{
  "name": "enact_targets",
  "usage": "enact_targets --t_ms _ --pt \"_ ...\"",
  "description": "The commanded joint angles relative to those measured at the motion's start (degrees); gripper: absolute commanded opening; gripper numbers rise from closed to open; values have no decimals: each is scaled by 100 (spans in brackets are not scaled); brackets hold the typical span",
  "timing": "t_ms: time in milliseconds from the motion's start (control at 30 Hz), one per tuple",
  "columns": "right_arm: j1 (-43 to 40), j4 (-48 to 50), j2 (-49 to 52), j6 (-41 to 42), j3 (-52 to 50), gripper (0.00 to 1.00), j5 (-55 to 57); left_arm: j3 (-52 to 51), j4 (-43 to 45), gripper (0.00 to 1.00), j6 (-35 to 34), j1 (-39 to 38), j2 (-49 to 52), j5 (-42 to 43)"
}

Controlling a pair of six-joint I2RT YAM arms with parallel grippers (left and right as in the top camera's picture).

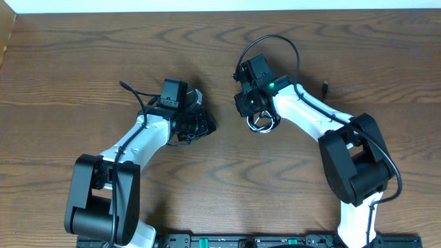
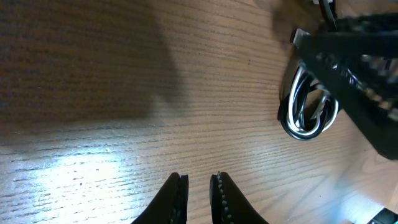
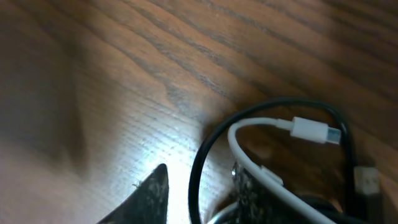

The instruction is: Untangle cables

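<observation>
The cables lie in a small coil [image 1: 264, 124] on the wooden table [image 1: 220, 179], right under my right gripper [image 1: 256, 117]. The right wrist view shows the black cable [image 3: 205, 149] looping up between that gripper's [image 3: 202, 186] two parted fingers, with wood visible on both sides of it. The white cable [image 3: 249, 127] arcs over one finger and ends in a white plug [image 3: 311, 129]. My left gripper [image 1: 204, 128] rests left of the coil. Its fingers [image 2: 199, 190] are nearly together over bare wood with nothing between them. The coil [image 2: 308, 109] lies beyond them at the right.
A small dark piece [image 1: 325, 87] lies on the table right of the right arm. The right arm's own thick black wire [image 1: 282, 41] loops above its wrist. The table's far edge [image 1: 220, 9] runs along the top.
</observation>
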Motion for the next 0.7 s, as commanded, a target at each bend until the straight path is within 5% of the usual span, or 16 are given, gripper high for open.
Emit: enact_targets --t_ms 0,33,67,200,667 --pt "26 85 151 142 33 13 138 -11 -33 17 -42 20 20 39" --pt "15 125 151 140 33 2 111 -11 -39 17 -52 20 20 81" --pt "-2 153 142 140 37 1 76 -11 -28 17 -46 20 17 201" --pt "-168 153 -57 133 52 1 -730 55 42 22 476 90 17 1075" --pt "-1241 280 -446 -195 50 1 -5095 59 1003 41 476 149 17 2688"
